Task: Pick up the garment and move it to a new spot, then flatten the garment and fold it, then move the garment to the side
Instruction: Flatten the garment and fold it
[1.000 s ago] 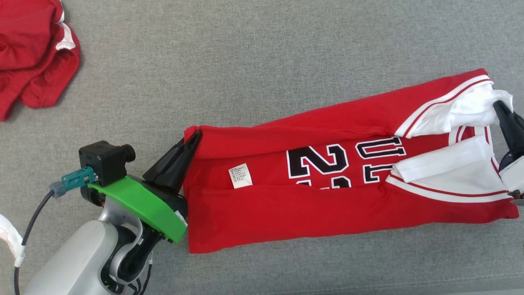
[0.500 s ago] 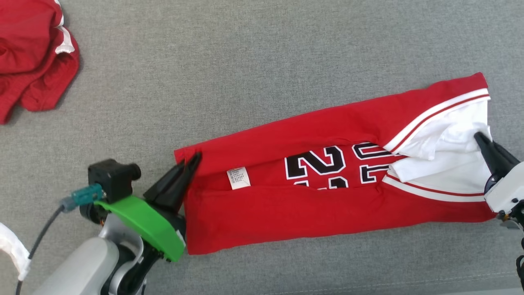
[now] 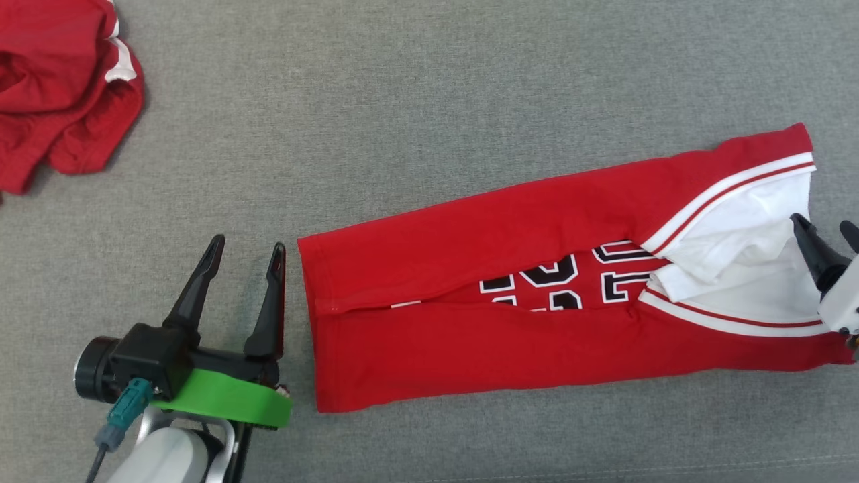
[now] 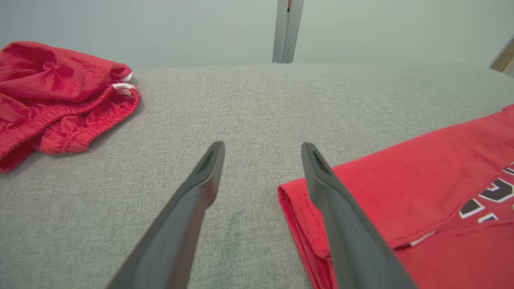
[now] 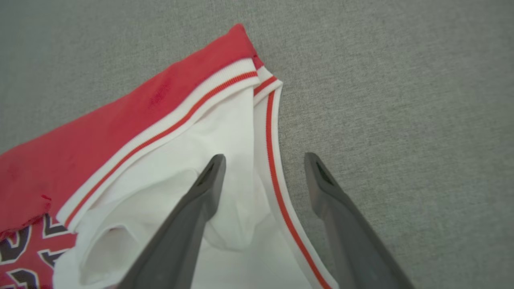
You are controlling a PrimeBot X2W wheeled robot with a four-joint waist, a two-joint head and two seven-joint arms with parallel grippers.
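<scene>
Head view: left end effector point(image 3: 248, 243) opened, released garment point(image 3: 537, 215).

Red garments: two – folded jersey point(image 3: 470, 349), crumpled heap point(image 3: 60, 87). Grippers: two – left gripper point(image 3: 248, 243), right gripper point(image 3: 822, 223). Four fingers point(image 3: 193, 285).

A shirt point(image 3: 537, 315) lies lengthwise on the surface point(image 3: 429, 100), from about the middle out to the right edge, its right end farther back than its left. Far off at the back left corner sits a bundle of cloth point(image 3: 60, 87), well apart from the shirt. The left gripper point(image 3: 248, 243) stands just beside the shirt's left end, near the front edge. The right gripper point(image 3: 821, 221) is at the shirt's right end, one finger over the cloth and the other over bare surface.
</scene>
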